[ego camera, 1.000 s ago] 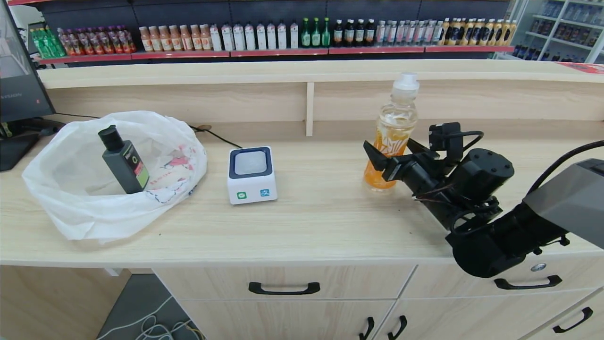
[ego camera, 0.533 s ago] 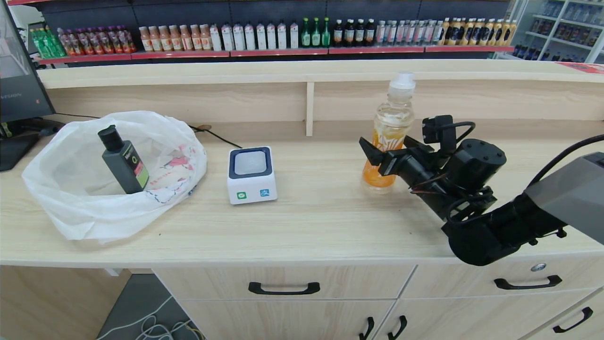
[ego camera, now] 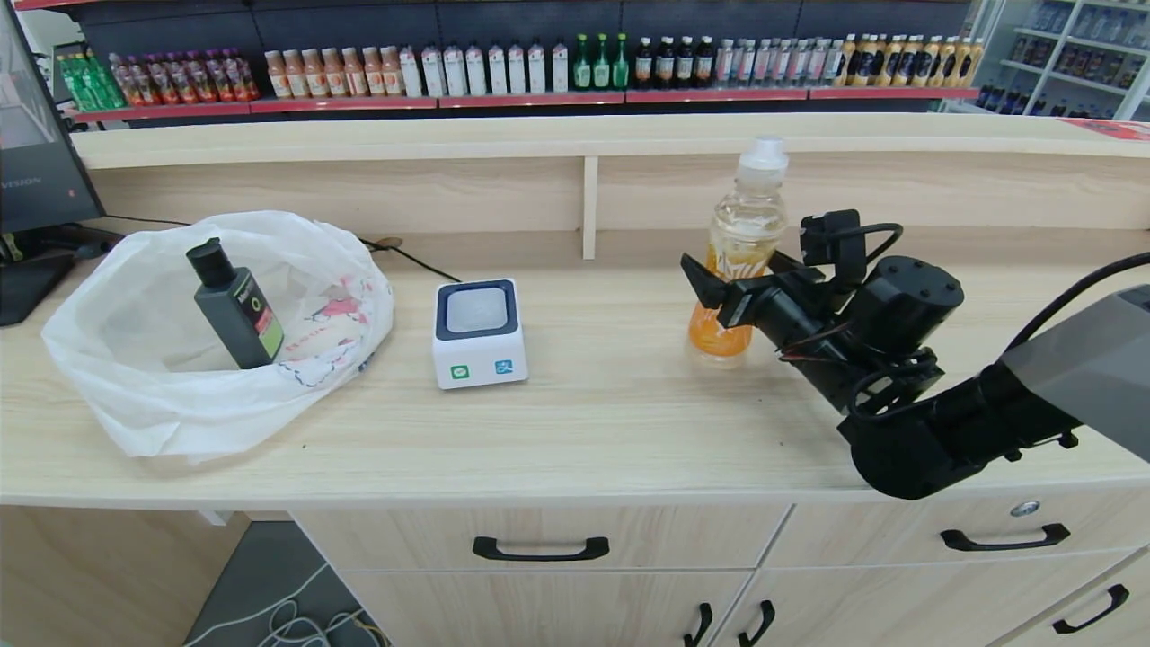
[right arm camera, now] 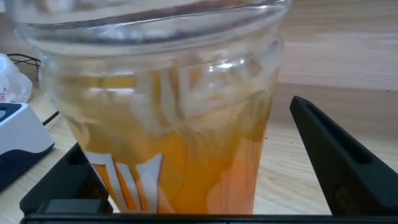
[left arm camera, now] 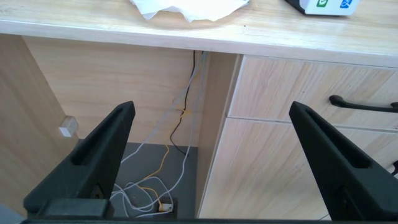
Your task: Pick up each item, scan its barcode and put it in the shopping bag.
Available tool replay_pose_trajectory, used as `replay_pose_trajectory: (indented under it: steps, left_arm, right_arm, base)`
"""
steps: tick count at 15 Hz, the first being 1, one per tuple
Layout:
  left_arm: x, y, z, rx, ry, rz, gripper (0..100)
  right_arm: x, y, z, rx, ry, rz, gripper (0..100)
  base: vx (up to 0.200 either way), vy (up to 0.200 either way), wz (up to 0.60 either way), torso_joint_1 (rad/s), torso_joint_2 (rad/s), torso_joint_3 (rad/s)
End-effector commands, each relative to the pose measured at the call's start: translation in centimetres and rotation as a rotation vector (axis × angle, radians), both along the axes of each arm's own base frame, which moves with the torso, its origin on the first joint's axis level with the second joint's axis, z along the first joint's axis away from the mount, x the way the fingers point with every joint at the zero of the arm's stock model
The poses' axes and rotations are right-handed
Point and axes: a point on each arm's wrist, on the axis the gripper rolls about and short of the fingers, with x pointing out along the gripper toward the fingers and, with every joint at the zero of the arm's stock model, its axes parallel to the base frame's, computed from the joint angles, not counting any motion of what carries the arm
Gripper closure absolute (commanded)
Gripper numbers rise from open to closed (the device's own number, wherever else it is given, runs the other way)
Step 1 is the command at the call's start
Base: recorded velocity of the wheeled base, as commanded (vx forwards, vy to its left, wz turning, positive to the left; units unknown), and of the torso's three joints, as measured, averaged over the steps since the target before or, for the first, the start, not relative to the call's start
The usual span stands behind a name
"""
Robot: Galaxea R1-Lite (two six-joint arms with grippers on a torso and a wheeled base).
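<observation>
Jaws spread wide on the right gripper (right arm camera: 183,143), orange drink bottle (ego camera: 744,225) standing between them; left gripper (left arm camera: 211,112) jaws spread too.

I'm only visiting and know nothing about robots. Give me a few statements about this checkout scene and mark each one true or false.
1. A dark bottle stands inside the shopping bag. True.
2. The orange drink bottle lies on its side. False: it stands upright on the counter.
3. The right gripper has its fingers on either side of the orange drink bottle. True.
4. The scanner sits to the right of the orange drink bottle. False: it sits between the shopping bag and that bottle.
5. The left gripper holds an item. False: its fingers are wide apart with nothing between them.
</observation>
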Motion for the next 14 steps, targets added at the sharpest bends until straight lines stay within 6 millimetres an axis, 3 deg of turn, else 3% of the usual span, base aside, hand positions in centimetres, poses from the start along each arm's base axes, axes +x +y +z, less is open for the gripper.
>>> replay_pose_trajectory:
  steps: [1,4,5,14]
  left_arm:
    - [0.0,0.0,0.0,0.000,0.000,0.001,0]
    - [0.0,0.0,0.0,0.000,0.000,0.001,0]
    - [0.0,0.0,0.0,0.000,0.000,0.001,0]
    - [0.0,0.0,0.0,0.000,0.000,0.001,0]
  right_arm:
    - [-0.3,0.4,0.3,0.002,-0.007,0.014,0]
    - [-0.2,0.4,0.4,0.003,-0.012,0.012,0]
    - [-0.2,0.4,0.4,0.004,-0.014,0.012,100]
    - [-0.7,0.2,1.6,0.019,-0.040,0.015,100]
  base:
    - [0.000,0.000,0.00,0.000,0.00,0.000]
    - [0.000,0.000,0.00,0.000,0.00,0.000]
    - [0.000,0.000,0.00,0.000,0.00,0.000]
    - [0.000,0.000,0.00,0.000,0.00,0.000]
